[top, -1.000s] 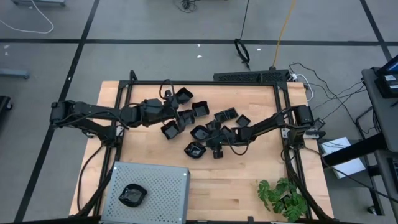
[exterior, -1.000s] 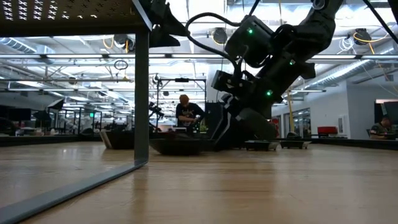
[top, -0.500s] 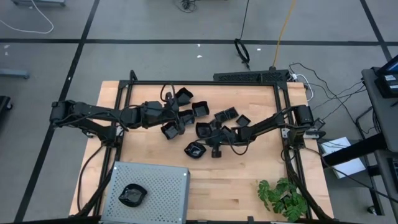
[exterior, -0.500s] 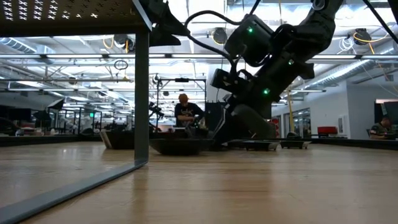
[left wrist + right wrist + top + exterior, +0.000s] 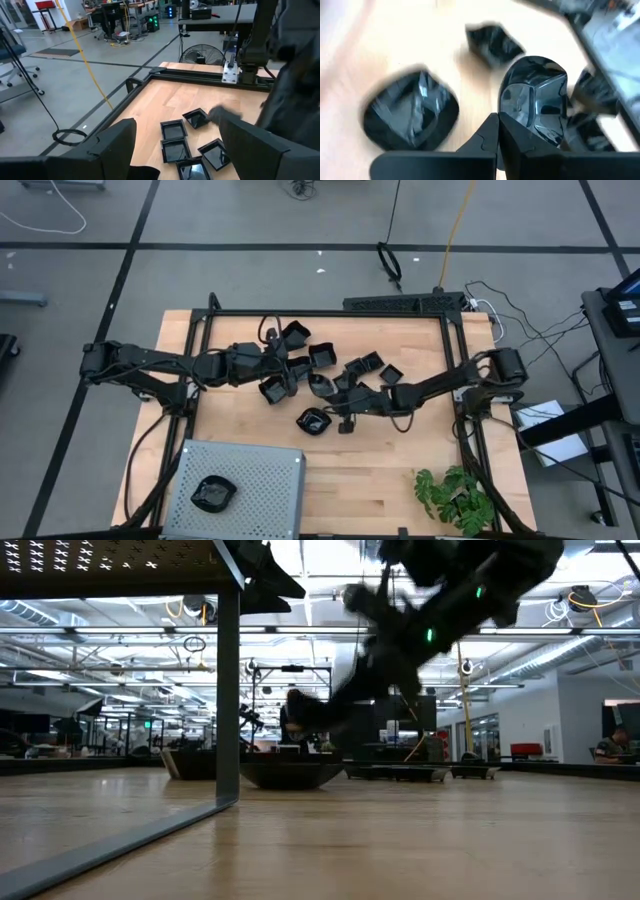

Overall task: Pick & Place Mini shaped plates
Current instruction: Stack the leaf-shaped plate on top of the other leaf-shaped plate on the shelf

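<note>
Gripping the rim of one rounded plate (image 5: pixel 535 97), the right pincer (image 5: pixel 322 385) sits at frame centre in the high view, its fingers (image 5: pixel 492 135) pressed together on the plate's near edge. Grip looks thin: only the lip is pinched, and the glossy dish hangs off one side.

Left pincer (image 5: pixel 288 370) waits just left of centre, fingers (image 5: pixel 117 142) spread wide, nothing between them, hovering over the scattered plates.

Remaining mini shaped plates (image 5: pixel 362 366) lie in a loose cluster across the upper middle of the tabletop (image 5: pixel 380 470), some touching or overlapping. One rounded plate (image 5: pixel 314 420) lies apart, just below the right pincer. One more plate (image 5: pixel 212 492) already rests on the grey perforated tray (image 5: pixel 270 480) at lower left. A green plant (image 5: pixel 455 498) stands at lower right.

Risks, as judgement:
- Edge-only pinch on a slick dish; it could swing or slip out during the carry to the tray.
- The two arms are near each other over the cluster; a sweep toward the tray crosses the left arm's side, so contact is possible.
- Neighbouring plates lie close by; a low lift could drag or flip one.
- Low view is smeared around the arm, so clearance above the tabletop cannot be told.
</note>
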You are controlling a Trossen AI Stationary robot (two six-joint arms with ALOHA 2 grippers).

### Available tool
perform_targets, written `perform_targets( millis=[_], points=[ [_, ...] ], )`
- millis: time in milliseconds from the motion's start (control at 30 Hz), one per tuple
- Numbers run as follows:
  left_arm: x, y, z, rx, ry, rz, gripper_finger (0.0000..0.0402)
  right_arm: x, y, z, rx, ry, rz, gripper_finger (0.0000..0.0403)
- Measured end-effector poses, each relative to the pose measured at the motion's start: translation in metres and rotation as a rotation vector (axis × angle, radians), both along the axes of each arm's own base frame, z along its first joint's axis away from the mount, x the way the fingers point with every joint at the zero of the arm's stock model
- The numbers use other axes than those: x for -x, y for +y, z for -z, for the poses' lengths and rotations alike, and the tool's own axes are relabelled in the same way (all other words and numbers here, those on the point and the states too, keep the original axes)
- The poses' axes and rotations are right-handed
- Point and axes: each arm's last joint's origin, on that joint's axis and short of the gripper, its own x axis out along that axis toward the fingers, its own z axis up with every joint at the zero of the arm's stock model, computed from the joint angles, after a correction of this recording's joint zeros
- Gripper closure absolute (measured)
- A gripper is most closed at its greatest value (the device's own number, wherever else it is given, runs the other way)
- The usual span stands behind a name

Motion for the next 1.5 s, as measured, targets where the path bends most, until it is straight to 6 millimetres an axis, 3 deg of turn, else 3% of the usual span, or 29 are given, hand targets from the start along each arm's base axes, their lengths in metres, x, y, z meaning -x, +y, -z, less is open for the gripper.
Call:
perform_targets(
  millis=[133,300,600,733,1000,1167,1333,1500],
  points=[
    [0.0,0.0,0.0,0.0,0.0,0.0,0.0117,0.01,0.009,-0.024,-0.006,-0.082,-0.035,0.0403],
    [0.0,0.0,0.0,0.0,-0.003,0.0,0.0122,0.029,0.015,-0.037,-0.008,-0.125,-0.066,0.0403],
    [0.0,-0.001,0.0,0.025,-0.006,0.0,0.0123,0.059,0.016,-0.03,-0.194,-0.299,-0.205,0.0403],
    [0.0,-0.003,0.001,0.032,-0.004,0.006,0.0126,0.068,0.018,-0.016,-0.257,-0.259,-0.281,0.0403],
    [0.0,-0.005,0.001,0.05,-0.01,0.013,0.0128,0.056,0.03,-0.023,-0.185,-0.267,-0.375,0.0403],
    [0.0,-0.006,0.001,0.057,-0.008,0.015,0.0128,0.042,0.033,-0.013,-0.049,-0.138,-0.403,0.0403],
    [0.0,-0.006,0.003,0.085,-0.004,0.019,0.0128,0.03,0.034,-0.01,-0.03,-0.083,-0.377,0.0403],
    [0.0,-0.012,0.008,0.122,0.057,0.199,0.0128,0.033,0.035,-0.018,-0.033,-0.11,-0.399,0.0403]
  ],
)
